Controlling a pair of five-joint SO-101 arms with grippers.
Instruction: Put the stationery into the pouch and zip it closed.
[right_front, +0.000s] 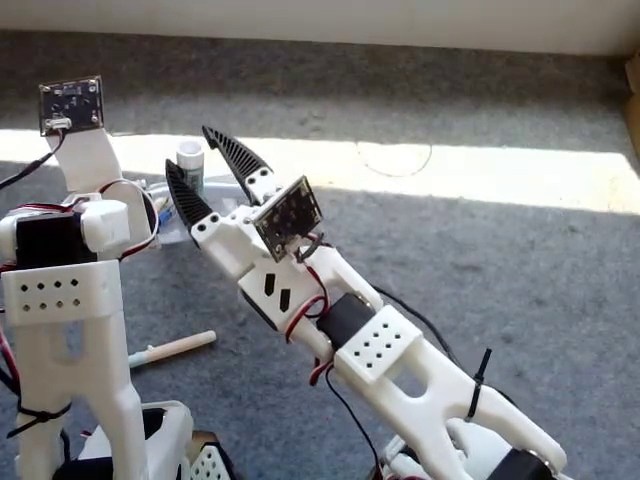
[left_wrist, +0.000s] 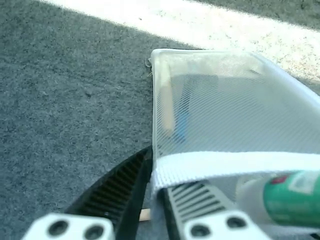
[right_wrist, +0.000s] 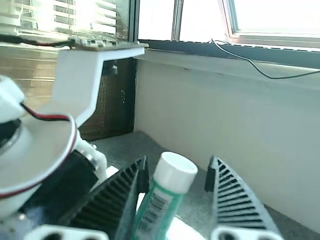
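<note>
I am pinching the white rim of the mesh pouch (left_wrist: 235, 100) with my left fingers (left_wrist: 155, 172). One finger is sitting outside the rim and the other behind the mesh, both closed down tight on it. The pouch is stretching away from these fingers over the grey surface (left_wrist: 60, 100). A pale stick (left_wrist: 166, 107) and a blue pen (left_wrist: 182, 117) are showing through the mesh just beyond my fingertips.

My right fingers (right_front: 187, 147) are standing spread wide, raised above the surface, with the glue stick (right_front: 190, 165) upright between them. Its white cap is sitting level with the fingertips, close to one finger and apart from the other. Its green body is running down right beside my left fingers at the pouch's mouth, though I cannot tell whether its lower end is inside.

A pale pencil (right_front: 175, 348) is lying on the surface, well behind both pairs of fingers.
</note>
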